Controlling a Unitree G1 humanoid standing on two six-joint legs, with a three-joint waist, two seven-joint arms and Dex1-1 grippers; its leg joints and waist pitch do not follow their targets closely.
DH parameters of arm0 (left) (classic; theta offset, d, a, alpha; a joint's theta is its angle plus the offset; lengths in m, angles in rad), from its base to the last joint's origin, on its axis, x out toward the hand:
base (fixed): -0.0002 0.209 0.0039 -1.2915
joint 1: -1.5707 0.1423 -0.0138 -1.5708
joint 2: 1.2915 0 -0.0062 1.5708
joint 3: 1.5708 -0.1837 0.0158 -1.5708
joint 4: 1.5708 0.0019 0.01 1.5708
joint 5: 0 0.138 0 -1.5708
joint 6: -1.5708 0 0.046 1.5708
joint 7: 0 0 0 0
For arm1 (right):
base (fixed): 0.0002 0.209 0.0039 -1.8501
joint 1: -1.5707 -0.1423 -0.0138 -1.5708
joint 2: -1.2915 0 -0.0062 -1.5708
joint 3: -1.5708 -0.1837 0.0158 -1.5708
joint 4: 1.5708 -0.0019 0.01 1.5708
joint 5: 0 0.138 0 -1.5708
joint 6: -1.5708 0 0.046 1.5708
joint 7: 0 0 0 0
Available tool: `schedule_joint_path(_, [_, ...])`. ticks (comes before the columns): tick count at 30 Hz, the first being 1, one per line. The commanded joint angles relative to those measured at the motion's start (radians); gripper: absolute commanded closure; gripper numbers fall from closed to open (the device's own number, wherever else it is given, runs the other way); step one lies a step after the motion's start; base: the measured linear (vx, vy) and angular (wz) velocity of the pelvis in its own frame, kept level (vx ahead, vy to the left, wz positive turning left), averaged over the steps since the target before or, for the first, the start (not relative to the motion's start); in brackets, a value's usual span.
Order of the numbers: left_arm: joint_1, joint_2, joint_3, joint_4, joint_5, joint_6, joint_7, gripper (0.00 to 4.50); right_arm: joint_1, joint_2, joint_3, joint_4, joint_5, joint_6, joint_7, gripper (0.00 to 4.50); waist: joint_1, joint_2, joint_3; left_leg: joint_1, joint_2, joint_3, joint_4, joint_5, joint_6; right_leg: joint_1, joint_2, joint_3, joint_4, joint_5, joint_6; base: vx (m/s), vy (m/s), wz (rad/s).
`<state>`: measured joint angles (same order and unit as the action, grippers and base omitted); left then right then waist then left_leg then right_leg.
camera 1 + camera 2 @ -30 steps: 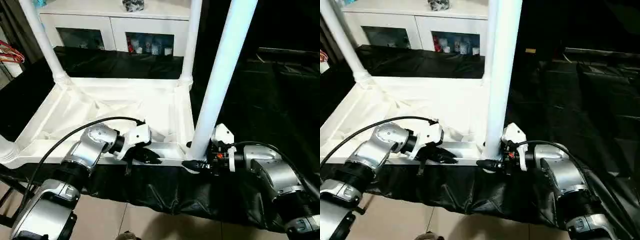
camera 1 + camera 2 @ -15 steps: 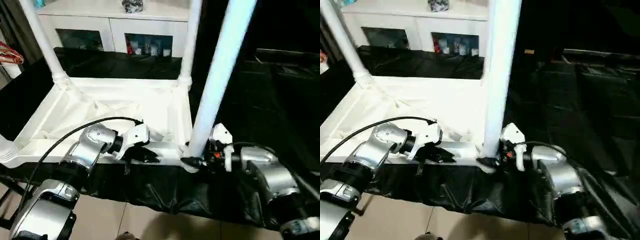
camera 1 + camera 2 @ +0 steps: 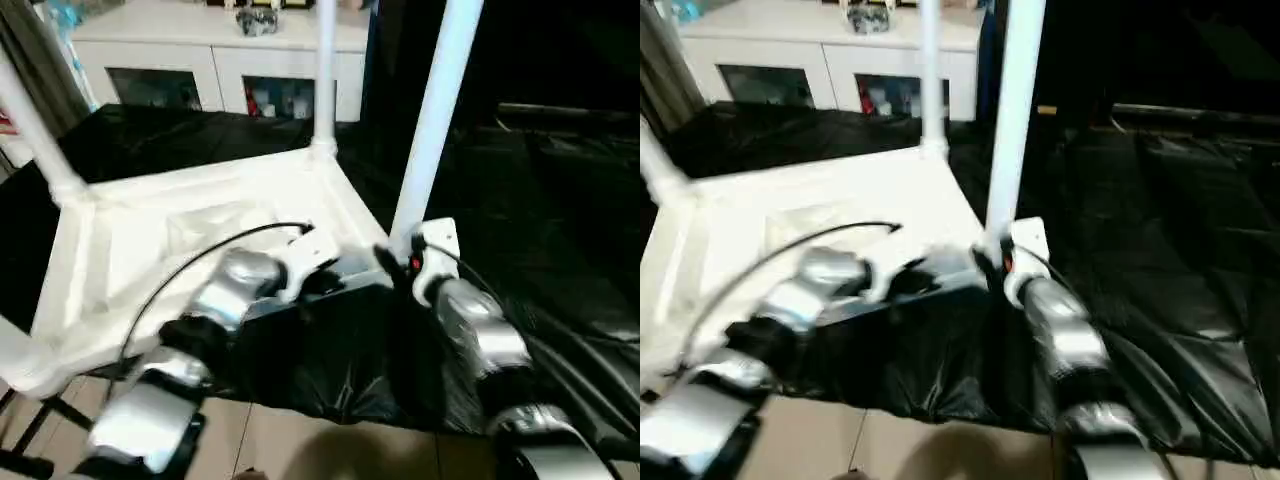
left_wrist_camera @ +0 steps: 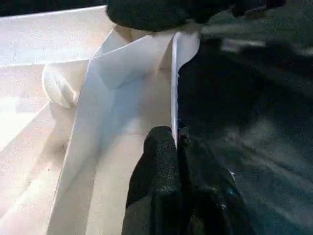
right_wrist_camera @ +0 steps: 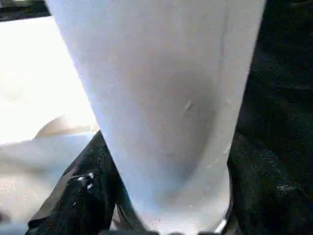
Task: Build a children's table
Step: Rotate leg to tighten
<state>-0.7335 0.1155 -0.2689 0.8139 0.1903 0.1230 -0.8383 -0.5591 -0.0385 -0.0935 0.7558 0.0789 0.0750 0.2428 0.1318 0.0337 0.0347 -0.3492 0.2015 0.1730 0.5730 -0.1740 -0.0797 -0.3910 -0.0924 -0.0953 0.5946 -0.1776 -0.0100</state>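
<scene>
White cabinet (image 3: 215, 60), black cloth (image 3: 560, 230)

The children's table (image 3: 190, 235) lies upside down on a black-draped bench (image 3: 560, 250), its ribbed, rimmed white underside facing up. It is all white plastic. Long round tapered legs stand upright from the corner sockets: one at the far corner (image 3: 324, 75), one at the near right corner (image 3: 435, 110), one at the left corner (image 3: 30, 125), and a fourth at the near left corner (image 3: 20, 350), cut off by the picture's edge. The near rim (image 4: 174, 88) is a thin upright wall, with the near right leg's thick base (image 5: 166, 112) just beside it.
</scene>
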Motion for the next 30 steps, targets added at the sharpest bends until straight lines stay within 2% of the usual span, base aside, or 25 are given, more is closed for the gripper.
schedule_joint_path(1, [-0.032, -0.089, -0.035, -0.019, -0.014, -0.015, 0.035, 4.5, -0.006, 0.119, 0.088, 0.059, 0.0, 0.007, 0.04, 1.85, -0.007, 0.0, -0.052, 0.004, 0.025, -0.011, -0.077, -0.311, -0.003, 0.037, -0.063, 0.049, -0.085, -0.307, -0.161, 0.0, 0.0, 0.0])
schedule_joint_path(3, [-0.024, -0.074, -0.037, -0.034, -0.017, -0.02, 0.018, 4.5, -0.003, 0.117, 0.083, 0.053, 0.01, -0.01, 0.058, 1.29, -0.006, 0.002, -0.055, 0.003, 0.025, -0.009, -0.075, -0.296, 0.007, 0.04, -0.062, 0.05, -0.079, -0.254, -0.175, 0.0, 0.0, 0.0])
schedule_joint_path(6, [-0.021, -0.069, -0.035, -0.036, -0.015, -0.023, 0.015, 4.5, -0.005, 0.119, 0.073, 0.056, 0.016, -0.017, 0.068, 1.05, -0.007, 0.002, -0.054, 0.0, 0.024, -0.008, -0.075, -0.287, 0.017, 0.043, -0.062, 0.05, -0.078, -0.24, -0.18, 0.0, 0.0, 0.0])
schedule_joint_path(7, [-0.019, -0.064, -0.034, -0.037, -0.015, -0.03, 0.01, 4.5, -0.004, 0.116, 0.071, 0.054, 0.016, -0.019, 0.076, 0.79, -0.007, 0.009, -0.053, 0.001, 0.024, -0.009, -0.076, -0.293, 0.015, 0.043, -0.062, 0.049, -0.08, -0.255, -0.178, 0.0, 0.0, 0.0])
schedule_joint_path(8, [-0.013, -0.052, -0.032, -0.041, -0.017, -0.041, -0.006, 4.5, 0.0, 0.105, 0.08, 0.045, 0.005, -0.029, 0.09, 0.79, -0.008, 0.007, -0.052, 0.002, 0.024, -0.008, -0.077, -0.3, 0.015, 0.042, -0.062, 0.049, -0.083, -0.264, -0.176, 0.0, 0.0, 0.0])
schedule_joint_path(9, [-0.001, -0.031, -0.031, -0.053, -0.027, -0.065, -0.045, 4.5, 0.012, 0.081, 0.1, 0.02, -0.008, -0.043, 0.132, 0.79, -0.011, 0.009, -0.051, 0.0, 0.023, -0.009, -0.078, -0.318, 0.013, 0.044, -0.062, 0.048, -0.086, -0.289, -0.166, 0.0, 0.0, 0.0])
schedule_joint_path(11, [0.009, -0.013, -0.03, -0.064, -0.038, -0.086, -0.086, 4.5, 0.028, 0.054, 0.118, -0.023, 0.003, -0.044, 0.21, 0.79, -0.013, 0.004, -0.053, -0.004, 0.023, -0.01, -0.077, -0.307, 0.02, 0.048, -0.062, 0.048, -0.082, -0.274, -0.167, 0.0, 0.0, 0.0])
schedule_joint_path(13, [0.012, -0.007, -0.031, -0.067, -0.041, -0.094, -0.098, 4.5, 0.033, 0.045, 0.123, -0.036, 0.009, -0.043, 0.237, 0.79, -0.019, 0.007, -0.056, -0.007, 0.025, -0.009, -0.074, -0.266, 0.034, 0.05, -0.06, 0.049, -0.076, -0.213, -0.183, 0.0, 0.0, 0.0])
schedule_joint_path(15, [0.023, 0.022, -0.038, -0.08, -0.052, -0.116, -0.161, 4.5, 0.063, -0.009, 0.165, -0.1, 0.021, -0.059, 0.374, 0.79, -0.018, 0.004, -0.06, -0.009, 0.024, -0.007, -0.068, -0.225, 0.047, 0.052, -0.06, 0.048, -0.069, -0.157, -0.199, 0.0, 0.0, 0.0])
schedule_joint_path(16, [0.029, 0.037, -0.039, -0.088, -0.06, -0.123, -0.193, 4.5, 0.077, -0.038, 0.186, -0.129, 0.027, -0.063, 0.443, 0.79, -0.014, 0.0, -0.061, -0.011, 0.024, -0.006, -0.065, -0.205, 0.063, 0.055, -0.059, 0.047, -0.065, -0.127, -0.209, 0.0, 0.0, 0.0])
schedule_joint_path(17, [0.033, 0.046, -0.039, -0.093, -0.065, -0.128, -0.214, 4.5, 0.085, -0.055, 0.199, -0.146, 0.03, -0.065, 0.486, 0.79, -0.014, 0.003, -0.06, -0.014, 0.026, -0.004, -0.063, -0.192, 0.078, 0.051, -0.058, 0.047, -0.062, -0.103, -0.218, 0.0, 0.0, 0.0])
schedule_joint_path(19, [0.037, 0.064, -0.036, -0.102, -0.075, -0.134, -0.248, 4.5, 0.096, -0.088, 0.215, -0.174, 0.036, -0.061, 0.565, 0.79, -0.012, -0.001, -0.06, -0.015, 0.025, -0.003, -0.061, -0.191, 0.086, 0.055, -0.057, 0.045, -0.062, -0.108, -0.22, 0.0, 0.0, 0.0])
schedule_joint_path(20, [0.039, 0.078, -0.033, -0.107, -0.083, -0.138, -0.273, 4.5, 0.104, -0.112, 0.226, -0.197, 0.042, -0.052, 0.625, 0.79, -0.012, -0.003, -0.057, -0.015, 0.027, -0.002, -0.063, -0.195, 0.092, 0.051, -0.057, 0.043, -0.065, -0.141, -0.221, 0.0, 0.0, 0.0])
schedule_joint_path(22, [0.042, 0.094, -0.031, -0.112, -0.091, -0.142, -0.3, 4.5, 0.113, -0.139, 0.24, -0.224, 0.049, -0.04, 0.689, 0.79, -0.01, -0.001, -0.055, -0.014, 0.031, -0.002, -0.064, -0.207, 0.087, 0.048, -0.061, 0.045, -0.069, -0.19, -0.217, 0.0, 0.0, 0.0])
schedule_joint_path(23, [0.045, 0.106, -0.031, -0.115, -0.095, -0.146, -0.321, 4.5, 0.118, -0.158, 0.251, -0.24, 0.051, -0.035, 0.727, 0.79, -0.007, -0.009, -0.056, -0.013, 0.032, -0.003, -0.064, -0.204, 0.085, 0.049, -0.062, 0.045, -0.068, -0.208, -0.214, 0.0, 0.0, 0.0])
schedule_joint_path(24, [0.048, 0.119, -0.033, -0.119, -0.098, -0.15, -0.341, 4.5, 0.124, -0.177, 0.263, -0.258, 0.057, -0.022, 0.769, 0.79, -0.005, -0.005, -0.056, -0.012, 0.034, -0.002, -0.064, -0.209, 0.084, 0.046, -0.062, 0.046, -0.069, -0.216, -0.213, 0.0, 0.0, 0.0])
schedule_joint_path(25, [0.051, 0.126, -0.033, -0.121, -0.099, -0.152, -0.35, 4.5, 0.128, -0.186, 0.269, -0.268, 0.06, -0.017, 0.789, 0.79, -0.003, -0.004, -0.055, -0.009, 0.036, -0.001, -0.064, -0.215, 0.084, 0.041, -0.061, 0.048, -0.07, -0.211, -0.215, 0.0, 0.0, 0.0])
schedule_joint_path(27, [0.063, 0.158, -0.035, -0.138, -0.106, -0.155, -0.394, 4.5, 0.146, -0.227, 0.296, -0.318, 0.083, 0.015, 0.873, 0.79, 0.006, -0.014, -0.054, -0.011, 0.035, -0.002, -0.065, -0.207, 0.083, 0.044, -0.061, 0.048, -0.064, -0.201, -0.211, 0.0, 0.0, 0.0])
schedule_joint_path(29, [0.072, 0.179, -0.037, -0.158, -0.116, -0.148, -0.427, 4.5, 0.157, -0.25, 0.312, -0.35, 0.097, 0.034, 0.921, 0.79, 0.012, -0.012, -0.055, -0.01, 0.038, -0.002, -0.065, -0.206, 0.082, 0.043, -0.064, 0.05, -0.064, -0.203, -0.207, 0.0, 0.0, 0.0])
schedule_joint_path(30, [0.075, 0.189, -0.035, -0.162, -0.119, -0.15, -0.441, 4.5, 0.162, -0.263, 0.319, -0.366, 0.1, 0.045, 0.952, 0.79, 0.013, -0.018, -0.055, -0.01, 0.038, -0.001, -0.064, -0.199, 0.083, 0.043, -0.064, 0.05, -0.063, -0.195, -0.208, 0.0, 0.0, 0.0])
